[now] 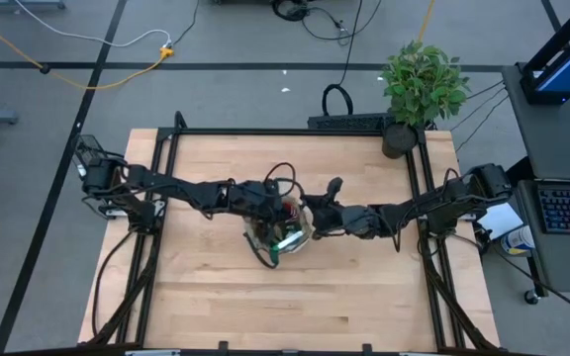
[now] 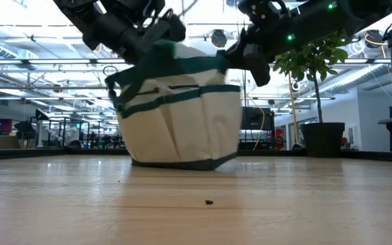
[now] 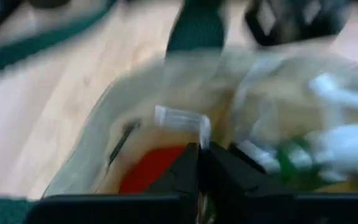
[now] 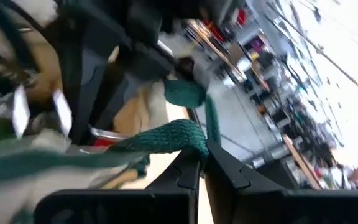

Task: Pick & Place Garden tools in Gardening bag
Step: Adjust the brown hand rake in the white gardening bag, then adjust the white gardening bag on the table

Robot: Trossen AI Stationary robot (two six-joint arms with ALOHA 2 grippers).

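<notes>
The gardening bag (image 1: 283, 235), beige with dark green trim, stands on its base in the middle of the table (image 1: 216, 297); the low view shows the bag (image 2: 182, 116) from the side. Inside it the left wrist view shows garden tools: a small red item (image 3: 151, 169), a green item (image 3: 291, 163) and pale metal parts (image 3: 340, 134). My left gripper (image 3: 199, 150) hangs shut over the bag's mouth. My right gripper (image 4: 199, 157) is shut on the bag's green strap at the rim's right side. My left gripper hangs slanting down into the bag's mouth; whether its shut fingers touch the bag or a tool I cannot tell. My right gripper pinches the green woven strap (image 4: 169, 138) at the bag's top rim between its two fingers. It comes nearly level from the table's right, and the bag's base stays on the table.
A potted green plant (image 1: 419, 84) stands at the table's far right corner. Black frame rails (image 1: 419, 198) run along the table's sides. A small dark speck (image 2: 209, 201) lies on the wood near the front. Bare wood lies in front of the bag.
</notes>
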